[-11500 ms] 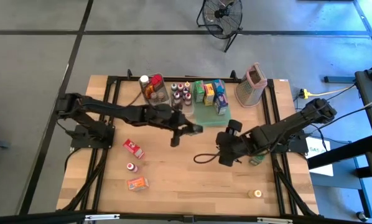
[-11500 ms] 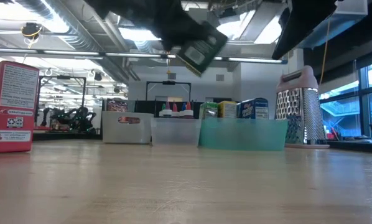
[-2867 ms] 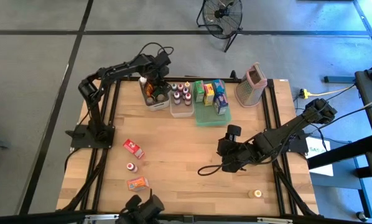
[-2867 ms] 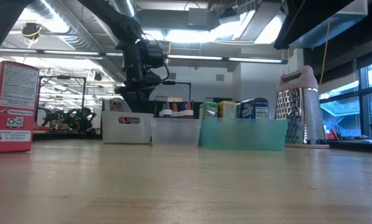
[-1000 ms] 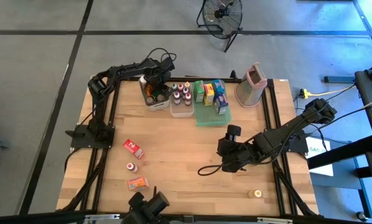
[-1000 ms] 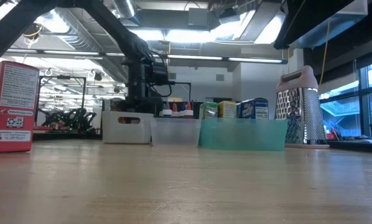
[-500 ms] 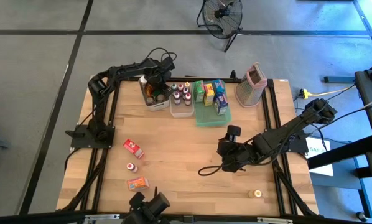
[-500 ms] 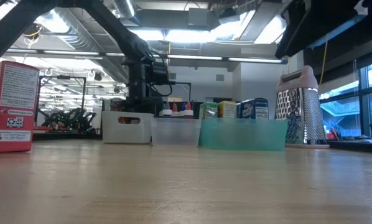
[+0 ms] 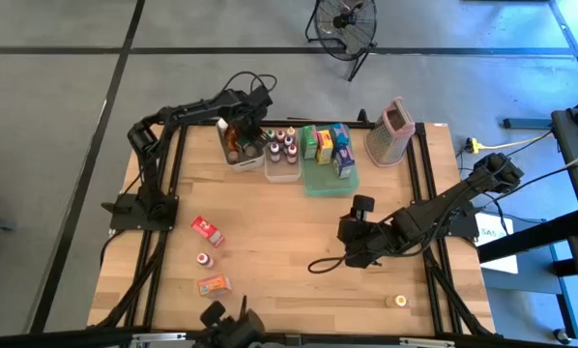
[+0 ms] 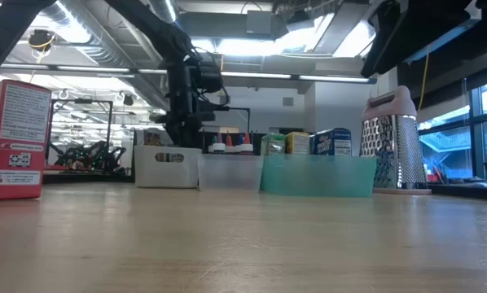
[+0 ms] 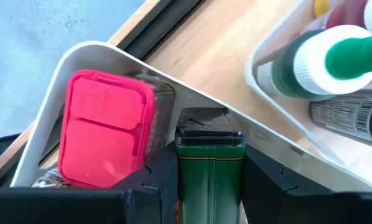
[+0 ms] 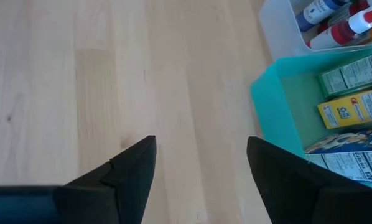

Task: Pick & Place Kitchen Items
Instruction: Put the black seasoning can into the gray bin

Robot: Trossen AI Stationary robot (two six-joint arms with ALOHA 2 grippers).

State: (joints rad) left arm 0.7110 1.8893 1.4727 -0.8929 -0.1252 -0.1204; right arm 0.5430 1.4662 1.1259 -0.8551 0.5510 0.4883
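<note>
My left gripper hangs over the white bin at the table's far left, shut on a green tin with a black lid. Beside the tin, a pink-lidded jar stands in the bin. My right gripper is open above bare wood at mid-right, with nothing between its fingers. Loose on the table's left half lie a red box, a small bottle and an orange packet. A little jar stands near the front right. My left gripper pinches the green tin between its two fingers, on the tin's opposite sides near the black lid. The fingers come from above, pointing steeply down. The tin is tipped onto its side inside the bin; its underside is hidden, so I cannot tell whether it rests on the bin's floor.
A clear bin of small capped bottles and a green tray of boxes stand right of the white bin. A metal grater with a pink top is at the far right. The wood between the bins and the near edge is open.
My left gripper has moved sideways to the white bin and come down. The right arm has kept still.
</note>
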